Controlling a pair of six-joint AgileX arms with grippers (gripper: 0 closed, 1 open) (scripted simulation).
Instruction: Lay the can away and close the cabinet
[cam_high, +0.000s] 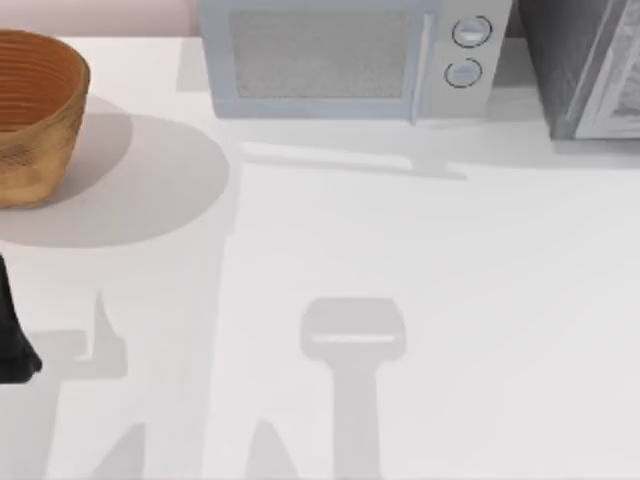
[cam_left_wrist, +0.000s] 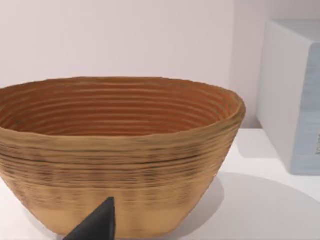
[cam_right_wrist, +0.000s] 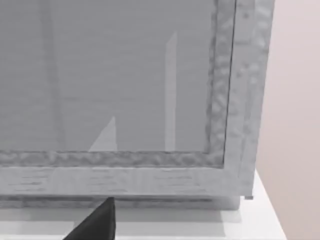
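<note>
The cabinet (cam_high: 572, 70), a dark grey speckled box, stands at the table's far right corner, with its pale framed door panel (cam_high: 618, 92) facing the front. In the right wrist view this door panel (cam_right_wrist: 125, 75) looms close ahead of my right gripper (cam_right_wrist: 97, 225), whose dark tip sits low before the door's bottom rail. Whether the door is fully shut I cannot tell. The can is out of view. My left arm (cam_high: 12, 345) rests at the table's left edge, and my left gripper (cam_left_wrist: 100, 227) points at the woven basket (cam_left_wrist: 120, 150) from close by.
A brown woven basket (cam_high: 30, 110) stands at the far left. The light grey microwave (cam_high: 340, 60) with two round knobs sits at the back centre, beside the cabinet. The white tabletop (cam_high: 430, 300) stretches across the middle and front.
</note>
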